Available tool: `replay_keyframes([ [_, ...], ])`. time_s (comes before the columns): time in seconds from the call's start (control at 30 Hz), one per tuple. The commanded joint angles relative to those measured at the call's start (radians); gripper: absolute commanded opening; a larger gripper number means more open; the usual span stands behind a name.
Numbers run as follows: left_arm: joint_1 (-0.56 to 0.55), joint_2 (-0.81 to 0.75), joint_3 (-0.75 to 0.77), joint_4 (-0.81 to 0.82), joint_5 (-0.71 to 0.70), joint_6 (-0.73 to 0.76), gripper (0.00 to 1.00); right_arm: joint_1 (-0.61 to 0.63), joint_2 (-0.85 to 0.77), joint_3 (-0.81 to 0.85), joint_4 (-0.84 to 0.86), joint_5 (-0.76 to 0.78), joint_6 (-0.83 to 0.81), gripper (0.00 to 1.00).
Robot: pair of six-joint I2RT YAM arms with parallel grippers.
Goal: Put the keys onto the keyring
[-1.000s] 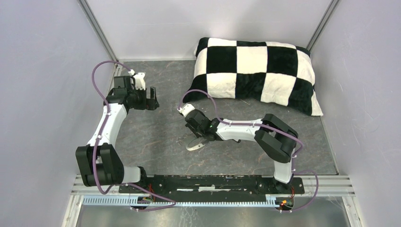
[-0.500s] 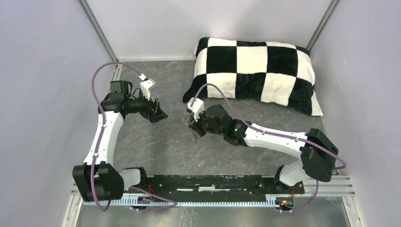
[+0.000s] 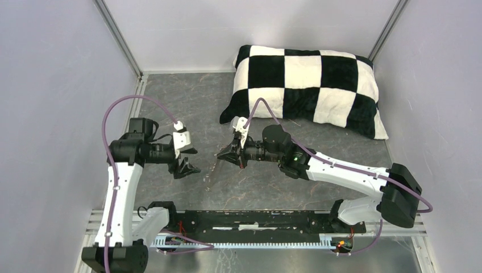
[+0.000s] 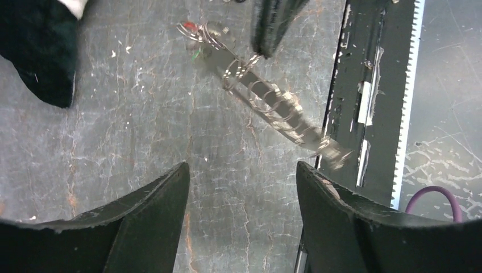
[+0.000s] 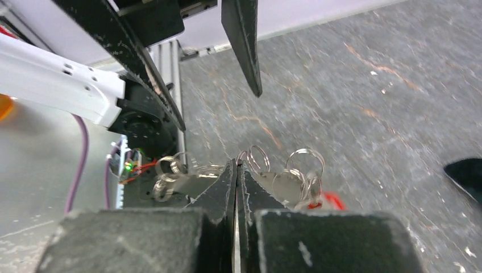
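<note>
The keyring (image 4: 273, 105) is a flat metal strip strung with several split rings, hanging slantwise above the table. My right gripper (image 5: 236, 165) is shut on it near its middle, and rings (image 5: 304, 162) stick out on both sides of the fingers. At one end of the strip sit the keys, with a red tag (image 4: 190, 25) and a green tag (image 4: 196, 55). The red tag (image 5: 332, 200) also shows in the right wrist view. My left gripper (image 3: 190, 164) is open and empty, just left of the right gripper (image 3: 223, 154) and facing it. In the left wrist view the left gripper (image 4: 241, 168) stands short of the strip.
A black-and-white checked pillow (image 3: 307, 85) lies at the back right, and its dark corner (image 4: 40, 51) shows in the left wrist view. The black base rail (image 3: 256, 219) runs along the near edge. Grey walls close in the left and right sides.
The right arm has reached left and up, carrying the keyring off the table. The left arm has swung nearer and turned toward it, and its jaws have narrowed a little.
</note>
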Motion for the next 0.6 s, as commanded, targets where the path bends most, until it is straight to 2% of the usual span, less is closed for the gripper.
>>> replay_keyframes([
  [0.0, -0.002, -0.091, 0.032, -0.092, 0.094, 0.091, 0.72, -0.002, -0.033, -0.007, 0.142, -0.092, 0.071, 0.00],
  [0.13, -0.002, -0.142, 0.041, -0.090, 0.163, 0.071, 0.70, -0.001, -0.031, -0.006, 0.203, -0.149, 0.120, 0.00],
  [0.3, -0.002, -0.153, 0.049, -0.070, 0.180, 0.069, 0.69, 0.000, -0.030, -0.004, 0.244, -0.181, 0.159, 0.00],
  [0.57, -0.002, -0.097, 0.090, -0.068, 0.211, 0.042, 0.58, 0.003, -0.008, 0.002, 0.292, -0.259, 0.197, 0.00],
])
